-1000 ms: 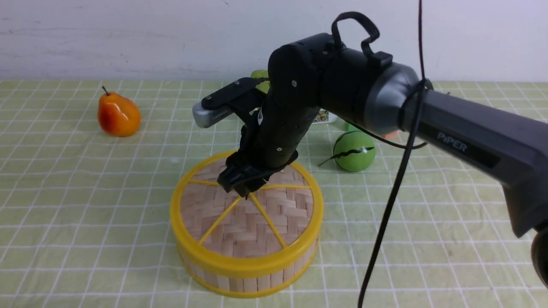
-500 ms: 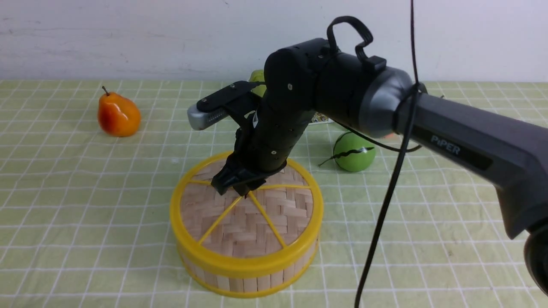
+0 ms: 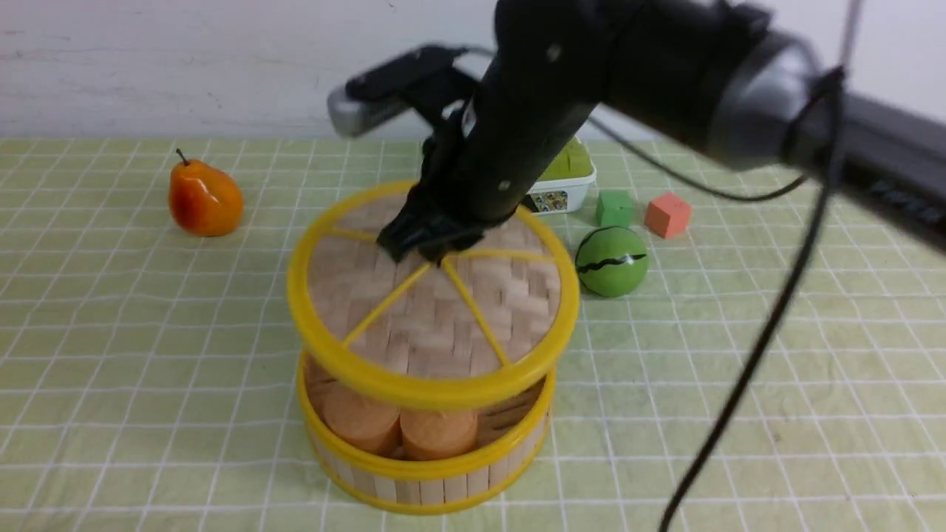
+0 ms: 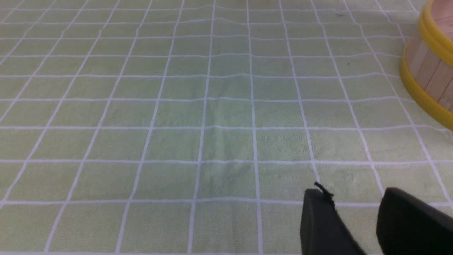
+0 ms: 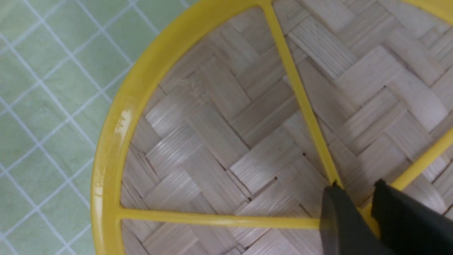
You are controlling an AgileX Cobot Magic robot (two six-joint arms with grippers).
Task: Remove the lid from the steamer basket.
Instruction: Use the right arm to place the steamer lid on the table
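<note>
The lid (image 3: 436,310), a woven bamboo disc with a yellow rim and yellow spokes, hangs in the air above the steamer basket (image 3: 425,473), clear of its top rim. My right gripper (image 3: 436,255) is shut on the lid's centre knob, where the spokes meet; in the right wrist view its fingers (image 5: 339,219) pinch the yellow hub of the lid (image 5: 219,141). The basket stands on the cloth and holds round tan pieces (image 3: 436,432). My left gripper (image 4: 354,198) hovers low over the cloth, jaws apart and empty, with the basket's wall (image 4: 430,74) off to one side.
An orange pear (image 3: 204,198) lies at the back left. A green ball (image 3: 612,261), a green cube (image 3: 615,207), a red cube (image 3: 667,214) and a white box with a green lid (image 3: 565,181) sit behind and right of the basket. A black cable (image 3: 746,369) hangs at the right.
My right gripper has risen with the lid in its grip. The lid has come off the basket and now shows the round pieces inside.
</note>
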